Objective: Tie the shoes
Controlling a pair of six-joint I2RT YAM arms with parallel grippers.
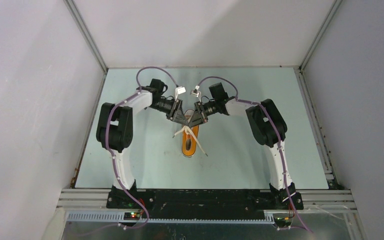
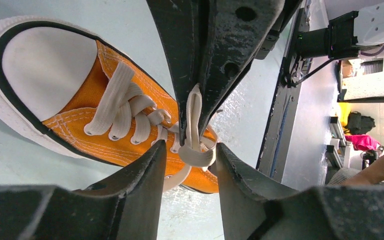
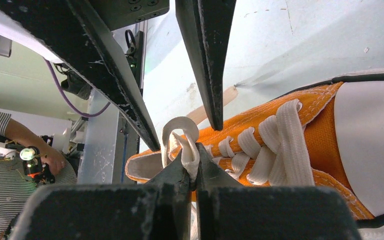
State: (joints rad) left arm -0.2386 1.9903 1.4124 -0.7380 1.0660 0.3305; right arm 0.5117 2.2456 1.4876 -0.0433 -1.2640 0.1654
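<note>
The orange sneaker (image 1: 190, 144) lies mid-table with its white toe cap away from the arm bases. It also shows in the left wrist view (image 2: 80, 127) and the right wrist view (image 3: 325, 132). My right gripper (image 3: 192, 157) is shut on a folded loop of white lace (image 3: 181, 127) above the shoe's tongue. My left gripper (image 2: 190, 147) is open, its two fingers on either side of a lace loop (image 2: 197, 157) without touching it. In the top view the left gripper (image 1: 182, 120) and the right gripper (image 1: 195, 120) meet tip to tip over the shoe's laced middle. Loose lace ends (image 1: 200, 147) trail beside the shoe.
The pale green table (image 1: 260, 165) is boxed in by white walls. A metal rail (image 1: 205, 192) with the arm bases runs along the near edge. A person's arm (image 3: 30, 137) shows beyond the table in the right wrist view.
</note>
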